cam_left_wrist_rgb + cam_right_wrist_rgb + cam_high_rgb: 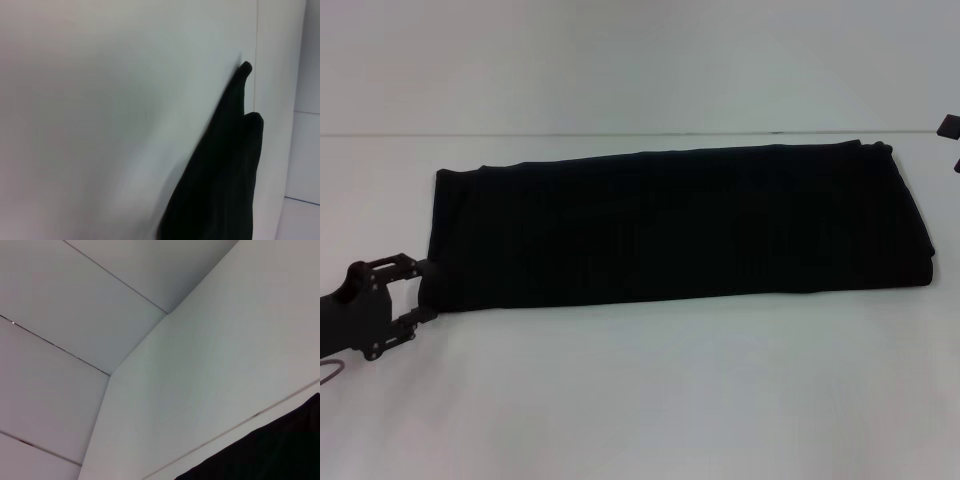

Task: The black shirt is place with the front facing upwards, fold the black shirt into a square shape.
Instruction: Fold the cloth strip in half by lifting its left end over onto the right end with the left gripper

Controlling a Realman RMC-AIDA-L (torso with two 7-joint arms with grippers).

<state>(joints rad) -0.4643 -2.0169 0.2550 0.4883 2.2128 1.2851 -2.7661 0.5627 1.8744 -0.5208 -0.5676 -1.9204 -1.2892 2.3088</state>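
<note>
The black shirt (680,222) lies on the white table (650,390) folded into a long flat band running left to right; no letters or label show. My left gripper (420,291) is low at the band's near left corner, fingers spread apart at the cloth edge. The left wrist view shows a dark fold of the shirt (220,175). Only a small dark part of my right gripper (949,128) shows at the far right edge, beyond the shirt's far right corner. The right wrist view shows an edge of the shirt (270,455).
The table's far edge (620,134) meets a pale wall just behind the shirt. Bare white table lies in front of the shirt and to its left.
</note>
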